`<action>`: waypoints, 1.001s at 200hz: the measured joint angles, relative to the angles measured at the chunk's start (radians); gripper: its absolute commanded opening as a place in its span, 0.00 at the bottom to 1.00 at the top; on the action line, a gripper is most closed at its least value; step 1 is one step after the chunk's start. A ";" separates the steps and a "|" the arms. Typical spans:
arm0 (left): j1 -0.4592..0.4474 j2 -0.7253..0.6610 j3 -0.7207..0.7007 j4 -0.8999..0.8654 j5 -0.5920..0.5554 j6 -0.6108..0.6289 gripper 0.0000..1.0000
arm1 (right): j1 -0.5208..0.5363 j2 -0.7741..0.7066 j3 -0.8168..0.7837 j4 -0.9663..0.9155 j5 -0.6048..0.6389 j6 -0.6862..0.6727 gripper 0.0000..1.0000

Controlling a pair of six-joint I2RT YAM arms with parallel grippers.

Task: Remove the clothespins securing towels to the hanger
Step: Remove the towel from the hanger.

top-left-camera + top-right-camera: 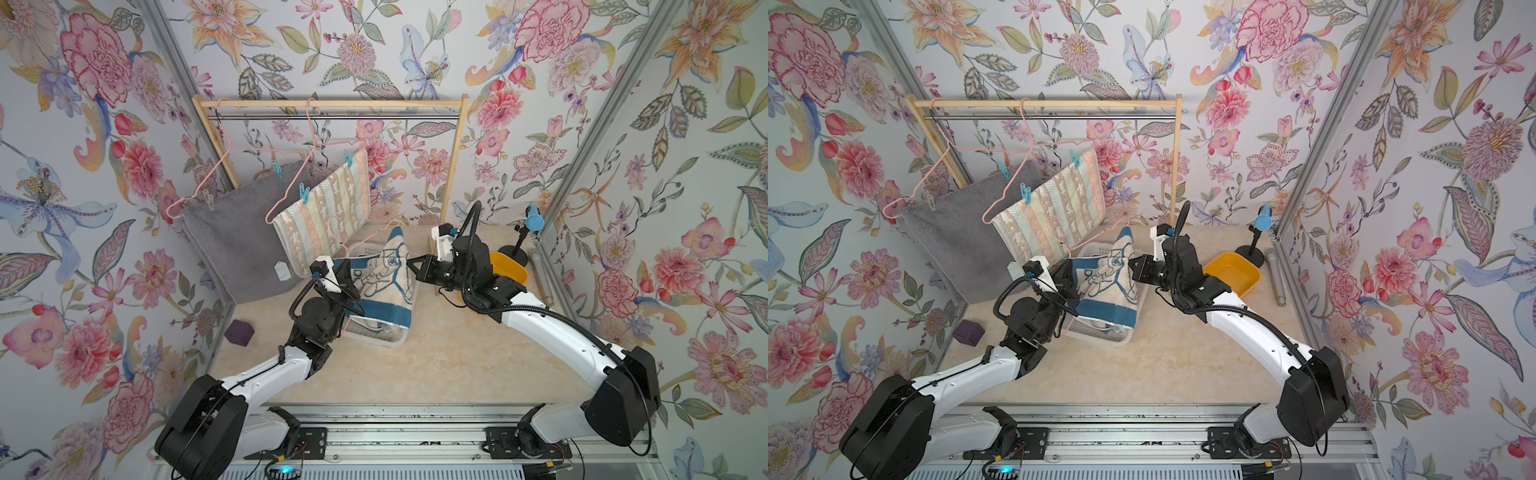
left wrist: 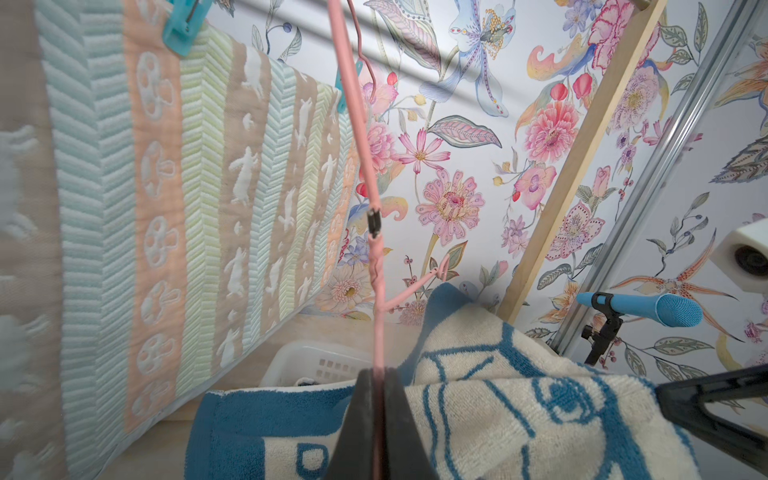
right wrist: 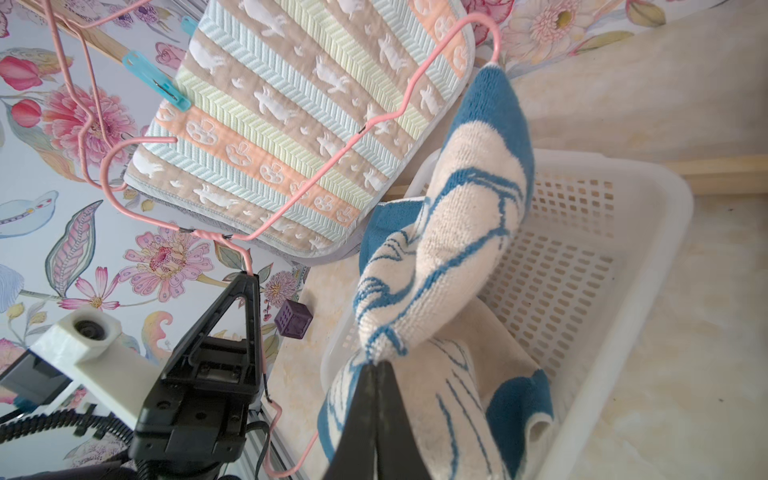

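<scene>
On the rack (image 1: 332, 104): 2 hangers (image 1: 288, 183), 1 grey towel (image 1: 237, 237), 1 striped towel (image 1: 328, 208), 3 teal clothespins (image 1: 304, 194). Over the basket (image 3: 623, 170): 1 hanger clamped in left fingers (image 2: 353, 424); 1 blue towel (image 3: 469, 187) pinched by right fingers (image 3: 357, 424).

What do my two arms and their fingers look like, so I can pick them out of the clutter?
The left arm and right arm match: white shells, black joints, bulky black shoulder housings. A black ribbed cable loops along each, and a white camera block sits on each wrist. The fingers are matte black, tapering to a wedge tip.
</scene>
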 measured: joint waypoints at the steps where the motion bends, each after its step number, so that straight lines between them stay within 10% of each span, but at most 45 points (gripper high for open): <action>1: 0.000 -0.001 0.000 -0.002 -0.002 0.001 0.00 | -0.002 0.000 0.000 0.000 0.000 -0.001 0.00; 200: 0.054 -0.015 0.097 -0.246 -0.177 0.024 0.00 | -0.002 0.127 0.455 -0.131 0.006 -0.106 0.00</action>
